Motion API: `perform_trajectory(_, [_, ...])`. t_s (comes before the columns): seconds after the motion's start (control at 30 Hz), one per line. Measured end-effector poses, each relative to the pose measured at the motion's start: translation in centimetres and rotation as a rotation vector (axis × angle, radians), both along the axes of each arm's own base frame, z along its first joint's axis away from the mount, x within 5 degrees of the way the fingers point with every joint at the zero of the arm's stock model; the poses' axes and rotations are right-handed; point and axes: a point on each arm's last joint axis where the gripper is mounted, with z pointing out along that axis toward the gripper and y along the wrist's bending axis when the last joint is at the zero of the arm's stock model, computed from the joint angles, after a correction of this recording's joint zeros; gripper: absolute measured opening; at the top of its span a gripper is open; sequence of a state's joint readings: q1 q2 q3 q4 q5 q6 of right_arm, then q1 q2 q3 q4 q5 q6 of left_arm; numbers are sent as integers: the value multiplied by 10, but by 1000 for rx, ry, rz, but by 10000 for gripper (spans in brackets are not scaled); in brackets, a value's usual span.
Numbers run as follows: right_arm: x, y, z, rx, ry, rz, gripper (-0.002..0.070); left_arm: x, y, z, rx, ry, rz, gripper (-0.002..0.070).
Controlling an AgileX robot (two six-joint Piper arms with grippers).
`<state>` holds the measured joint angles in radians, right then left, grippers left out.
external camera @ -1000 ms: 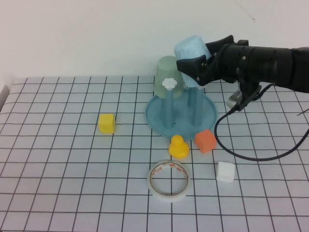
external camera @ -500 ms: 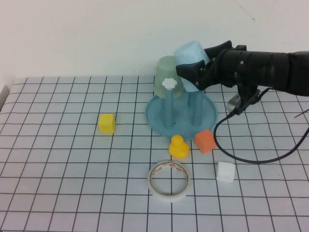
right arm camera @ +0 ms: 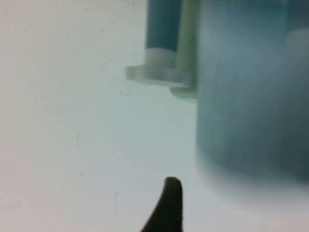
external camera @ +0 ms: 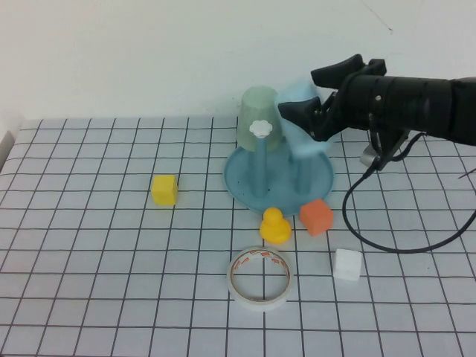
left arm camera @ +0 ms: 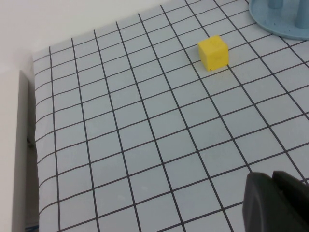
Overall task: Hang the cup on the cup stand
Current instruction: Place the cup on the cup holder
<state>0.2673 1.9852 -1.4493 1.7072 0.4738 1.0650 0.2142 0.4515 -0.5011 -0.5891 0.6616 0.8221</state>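
- Left end effector [left arm camera: 275, 203], dark jaws shut on nothing, hangs over the gridded white bench [external camera: 89, 297] near a small yellow plastic cube [external camera: 164, 189], well apart from the work.
- Centre: a pale green plastic tumbler [external camera: 257, 117] sits upside down on one peg of the blue round dish-based cup stand [external camera: 253, 186], beside a free peg capped with a white flower [external camera: 261, 128].
- Just right of it, the light sky-blue tapered plastic cup [external camera: 303, 123] shows as a blur above the stand's right-hand peg, apparently dropping onto it.
- Right end effector [external camera: 321, 94], on the black right arm, sits just right of the cup with its jaws spread wide, gripping nothing.
- The risk: if the loose cup misses the peg or lands crooked, it could tip off the stand or knock the green tumbler.
- Below lie a yellow rubber duck [external camera: 274, 224], an orange block [external camera: 317, 216], a roll of tape [external camera: 259, 278] and a white cube [external camera: 347, 264].
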Motion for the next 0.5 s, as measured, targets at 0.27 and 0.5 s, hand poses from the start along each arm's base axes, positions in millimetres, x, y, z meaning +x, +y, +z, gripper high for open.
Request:
perform_trajectory(0.27, [-3,-1,3,7,-44,84,692,0,0,0,0,0,0,-1])
perform_trajectory(0.5, [-12,-5,20,82,-168,311,665,0,0,0,0,2,-1,-1])
